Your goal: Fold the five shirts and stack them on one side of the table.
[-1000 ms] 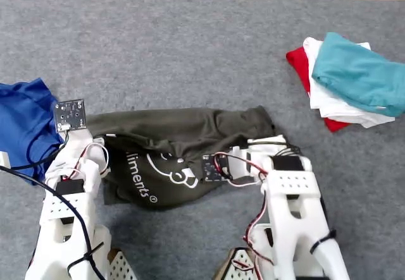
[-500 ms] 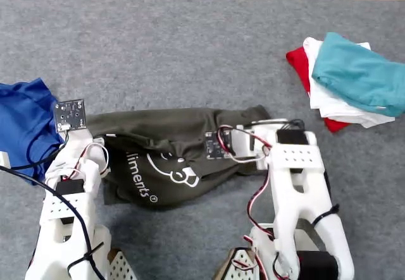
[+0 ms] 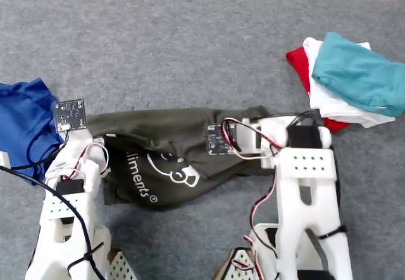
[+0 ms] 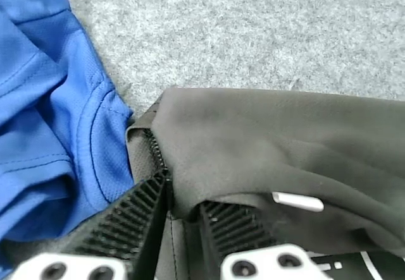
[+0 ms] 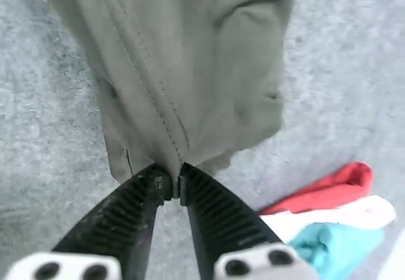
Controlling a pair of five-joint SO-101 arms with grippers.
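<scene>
**Entry 1, left wrist view.**
- My left tool [image 4: 183, 196] is pinching a fold at the end of the olive shirt [image 4: 272, 147], with cloth caught between the ribbed pads.
- The blue shirt [image 4: 50, 115] lies crumpled just beside that end and seems to touch it.
- The grey surface [image 4: 253, 33] lies beyond both.

**Entry 2, right wrist view.**
- My right tool [image 5: 175, 177] is pressed together on the hem of the olive shirt.
- The cloth runs away from the tips in long gathered folds.
- The stack [image 5: 329, 223] of folded shirts, red under white under teal, is near the hem but apart from it.

**Entry 3, high view.**
- The olive shirt is bunched, white print upward, a little toward 6 o'clock of the surface's middle.
- Its long axis runs 9 to 3.
- My left arm [image 3: 66, 191] holds the 9 o'clock end and my right arm [image 3: 307, 185] holds the 3 o'clock end.
- The blue shirt is at the 9 o'clock edge of the surface, unfolded.
- The stack is at 2 o'clock, near my right arm and well apart from my left.

**Note, as a judgement.**
- Three shirts look done, the olive one is in hand, and the blue one is waiting.
- The coming move turns on the 9-to-3 axis, because each tool has one end.
- Drawing the ends apart along that line should flatten the cloth for folding.
- My right arm is the nearer one for carrying it to the stack.
</scene>
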